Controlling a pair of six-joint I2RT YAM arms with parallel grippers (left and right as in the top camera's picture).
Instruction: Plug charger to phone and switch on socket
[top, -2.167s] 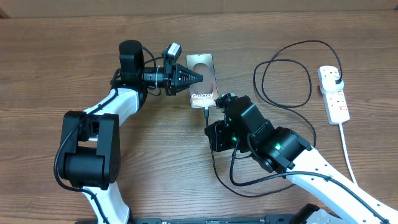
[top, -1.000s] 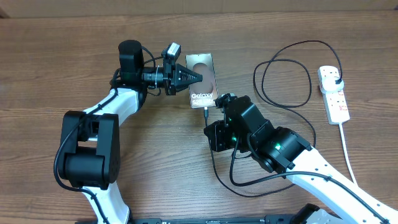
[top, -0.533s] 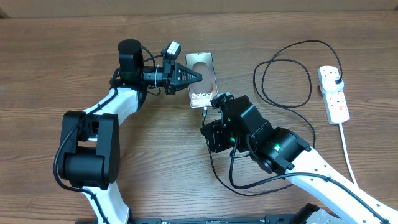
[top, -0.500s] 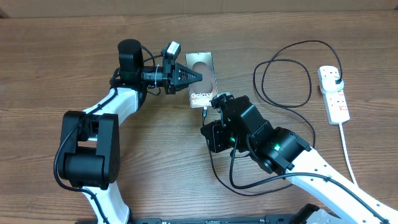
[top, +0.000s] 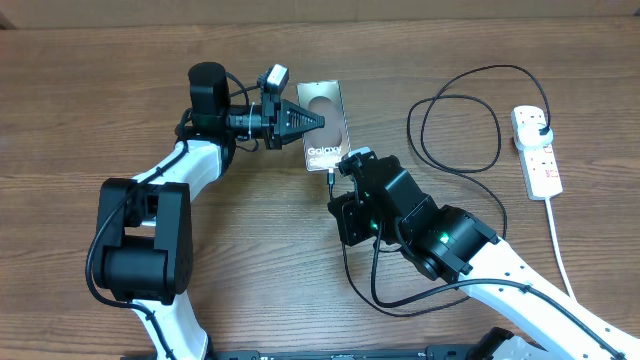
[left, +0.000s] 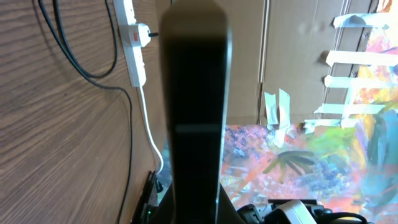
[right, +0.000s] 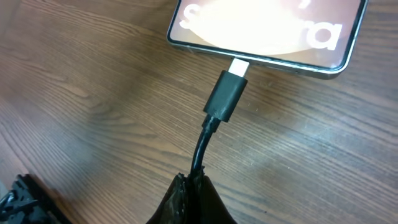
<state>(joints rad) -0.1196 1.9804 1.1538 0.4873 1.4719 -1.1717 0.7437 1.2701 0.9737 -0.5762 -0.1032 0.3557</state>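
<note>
The phone (top: 326, 122) is held tilted above the table's middle, its "Galaxy" text facing up. My left gripper (top: 316, 121) is shut on its left edge. In the left wrist view the phone (left: 196, 106) shows edge-on as a dark slab between my fingers. My right gripper (top: 337, 186) sits just below the phone, shut on the charger cable (right: 200, 155). The black connector (right: 226, 94) has its silver tip at the phone's bottom edge (right: 261, 56), with part of the tip still showing. The charger cable (top: 460, 75) loops right to a black plug in the white socket (top: 537, 150).
The socket's white cord (top: 560, 240) runs down the right side to the table's front. Cable slack (top: 400, 300) loops under my right arm. In the left wrist view the socket (left: 133, 37) and cable (left: 74, 59) lie at upper left.
The phone is still in my left gripper. My right gripper has nudged up toward the phone's bottom edge with the cable.
</note>
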